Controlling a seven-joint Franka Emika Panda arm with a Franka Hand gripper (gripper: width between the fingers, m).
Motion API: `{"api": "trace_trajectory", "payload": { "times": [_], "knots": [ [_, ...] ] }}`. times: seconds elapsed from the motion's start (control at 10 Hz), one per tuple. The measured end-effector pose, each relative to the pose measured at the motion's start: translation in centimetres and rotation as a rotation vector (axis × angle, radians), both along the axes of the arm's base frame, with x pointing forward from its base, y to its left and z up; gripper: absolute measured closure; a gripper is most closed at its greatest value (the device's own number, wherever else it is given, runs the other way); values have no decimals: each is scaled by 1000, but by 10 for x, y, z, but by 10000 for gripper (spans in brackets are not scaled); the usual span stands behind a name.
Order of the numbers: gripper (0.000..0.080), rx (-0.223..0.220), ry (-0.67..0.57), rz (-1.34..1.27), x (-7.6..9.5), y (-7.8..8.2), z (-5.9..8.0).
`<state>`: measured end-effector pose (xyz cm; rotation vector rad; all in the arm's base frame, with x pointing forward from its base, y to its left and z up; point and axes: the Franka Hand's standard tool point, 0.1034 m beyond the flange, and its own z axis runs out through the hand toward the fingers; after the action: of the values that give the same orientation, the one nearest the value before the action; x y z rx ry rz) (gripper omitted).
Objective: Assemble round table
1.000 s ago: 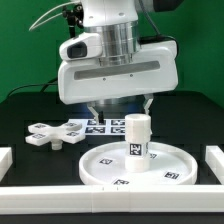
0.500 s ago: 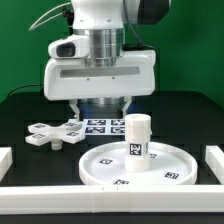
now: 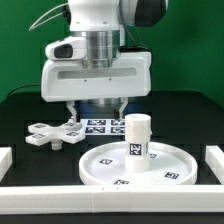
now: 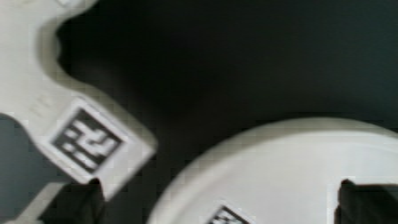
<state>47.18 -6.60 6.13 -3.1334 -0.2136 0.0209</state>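
Observation:
The large round disc lies flat at the front of the black table, with the short thick leg standing upright on it. To the exterior view's left lies the cross-shaped base. My gripper hangs open above the table between the base and the disc, behind the leg, holding nothing. In the wrist view one tagged arm of the base and the disc's rim lie below, and the gripper shows two dark fingertips spread wide.
The marker board lies flat behind the disc, partly under my gripper. White border rails run along the exterior view's left, right and front.
My gripper has shifted toward the exterior view's left, from behind the leg to over the gap between base and disc. The jaws stay open. The parts have not moved.

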Motion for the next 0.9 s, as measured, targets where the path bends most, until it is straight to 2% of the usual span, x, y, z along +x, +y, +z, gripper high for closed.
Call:
{"api": "trace_trajectory", "payload": {
  "times": [0.1,0.4,0.6,0.9],
  "knots": [
    [151,-7,4,-20,-5,-19,-1],
    [151,-15,13,-19,-11,-49,-6],
    [151,-14,13,-8,-11,-44,-7],
    [151,-11,18,-12,-12,-47,-8]
  ]
}}
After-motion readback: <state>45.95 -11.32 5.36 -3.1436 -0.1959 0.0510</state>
